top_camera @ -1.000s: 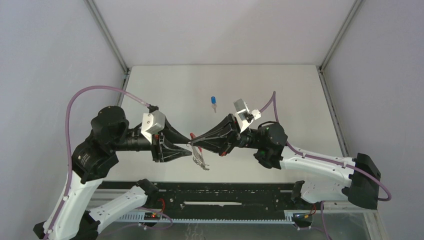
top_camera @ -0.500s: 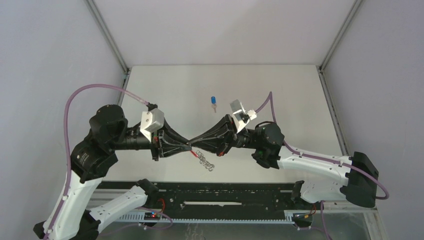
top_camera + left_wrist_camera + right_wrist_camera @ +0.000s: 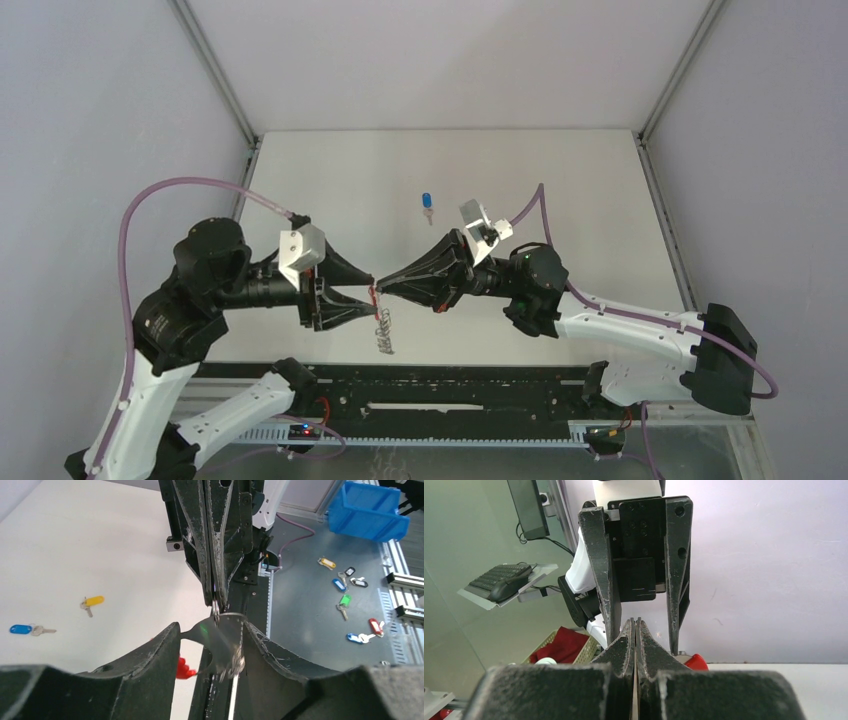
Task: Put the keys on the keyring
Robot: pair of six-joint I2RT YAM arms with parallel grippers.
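Both level, right hand holding keyring [image 3: 384, 335], left hand opposite

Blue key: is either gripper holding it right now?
No, the blue key lies alone on the table, touched by nothing.

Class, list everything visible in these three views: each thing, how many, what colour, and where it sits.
blue key: one, blue head, on the table.
yellow key: one, yellow head, on the table.
keyring: one, grey metal with red tag, held above the table.
table: one, white.
bin: one, blue, beyond the table edge.
spare keys: several, mixed colours, grey surface beside the table.
left gripper: one, black, fingers part open around the keyring.
right gripper: one, black, fingers shut on the keyring.
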